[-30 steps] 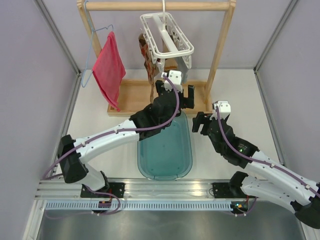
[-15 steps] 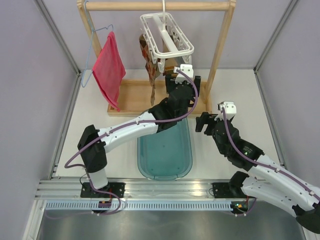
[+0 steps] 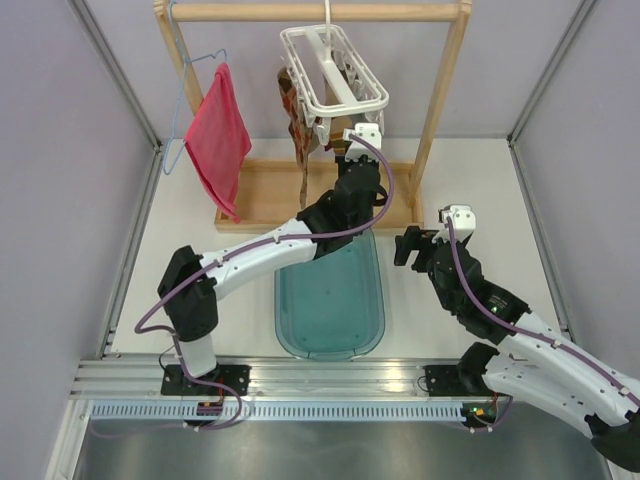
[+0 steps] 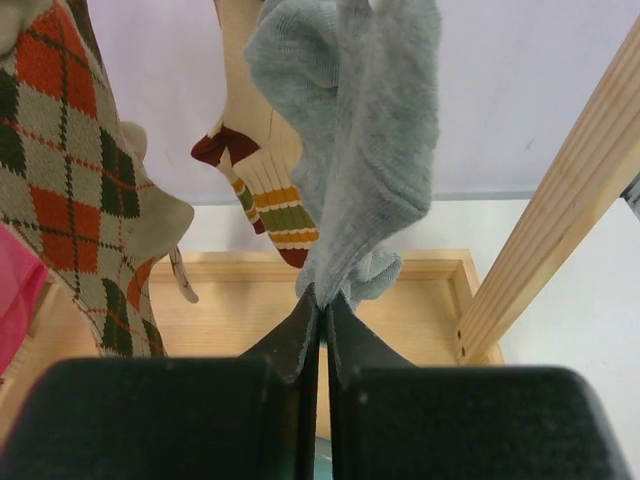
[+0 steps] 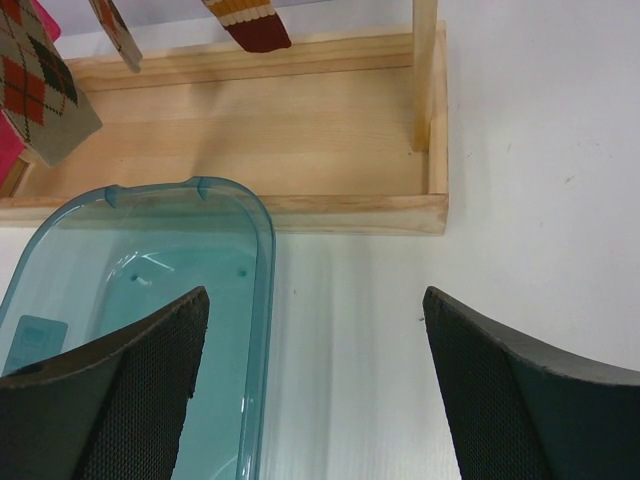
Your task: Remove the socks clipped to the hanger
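Observation:
The white frame hanger (image 3: 352, 102) hangs by its hook from the wooden rail. Socks dangle from its clips: a brown argyle sock (image 3: 293, 115) (image 4: 70, 180), a striped cream sock (image 4: 270, 200) and a plain grey sock (image 4: 370, 130). My left gripper (image 3: 358, 150) (image 4: 322, 300) is raised just under the hanger's near end and is shut on the grey sock's bottom tip, which bunches between the fingers. My right gripper (image 3: 415, 245) (image 5: 315, 295) hovers well above the table beside the bin, open, with nothing in it.
A teal plastic bin (image 3: 330, 300) (image 5: 150, 260) lies between the arms. The wooden rack's base tray (image 3: 270, 190) (image 5: 300, 130) and right post (image 3: 440, 100) (image 4: 560, 230) stand close by. A red-pink cloth (image 3: 215, 135) hangs on a blue wire hanger (image 3: 185, 100) at the left.
My left arm reached back to the hanger, and its gripper went from open to shut on the grey sock. My right arm shifted slightly to the right.

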`<state>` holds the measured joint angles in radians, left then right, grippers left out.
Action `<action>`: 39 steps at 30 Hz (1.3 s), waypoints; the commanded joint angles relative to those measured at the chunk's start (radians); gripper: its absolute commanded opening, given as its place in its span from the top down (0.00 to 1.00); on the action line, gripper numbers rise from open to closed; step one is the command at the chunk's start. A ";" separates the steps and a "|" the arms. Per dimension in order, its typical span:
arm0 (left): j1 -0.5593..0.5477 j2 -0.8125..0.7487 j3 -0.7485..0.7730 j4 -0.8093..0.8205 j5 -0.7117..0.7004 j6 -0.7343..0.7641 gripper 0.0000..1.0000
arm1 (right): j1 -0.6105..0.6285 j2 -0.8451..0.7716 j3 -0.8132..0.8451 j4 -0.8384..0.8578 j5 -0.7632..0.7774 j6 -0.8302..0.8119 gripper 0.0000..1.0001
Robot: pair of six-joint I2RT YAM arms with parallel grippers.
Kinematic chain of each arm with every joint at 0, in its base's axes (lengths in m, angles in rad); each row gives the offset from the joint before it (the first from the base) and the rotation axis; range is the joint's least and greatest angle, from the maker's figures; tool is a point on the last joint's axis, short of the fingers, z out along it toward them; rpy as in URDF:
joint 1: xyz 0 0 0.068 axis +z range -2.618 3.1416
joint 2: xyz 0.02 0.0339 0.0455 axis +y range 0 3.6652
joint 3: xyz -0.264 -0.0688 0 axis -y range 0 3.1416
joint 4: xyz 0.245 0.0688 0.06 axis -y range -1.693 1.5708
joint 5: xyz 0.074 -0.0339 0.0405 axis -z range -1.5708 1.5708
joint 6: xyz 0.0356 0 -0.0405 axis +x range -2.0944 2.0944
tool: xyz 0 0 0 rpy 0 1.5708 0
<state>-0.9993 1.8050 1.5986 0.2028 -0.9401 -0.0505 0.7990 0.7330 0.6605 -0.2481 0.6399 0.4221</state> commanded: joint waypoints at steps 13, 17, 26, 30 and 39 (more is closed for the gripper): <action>0.002 -0.286 -0.151 -0.147 0.103 -0.012 0.98 | -0.017 0.173 0.158 0.147 -0.166 -0.144 0.09; 0.007 -0.318 -0.120 -0.227 0.139 -0.025 0.98 | -0.020 0.255 0.255 0.193 -0.262 -0.187 0.09; 0.053 -0.357 -0.114 -0.368 0.282 -0.117 0.98 | -0.110 0.325 0.409 0.297 -0.453 -0.206 0.09; 0.053 -0.375 -0.132 -0.381 0.333 -0.126 0.98 | -0.164 0.351 0.453 0.299 -0.491 -0.206 0.09; 0.067 -0.389 -0.118 -0.427 0.400 -0.111 0.98 | -0.216 0.463 0.557 0.358 -0.499 -0.230 0.10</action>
<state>-0.9428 1.4479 1.4662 -0.2008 -0.5800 -0.1410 0.5953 1.1706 1.1664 0.0467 0.1661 0.2043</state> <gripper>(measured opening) 0.029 0.901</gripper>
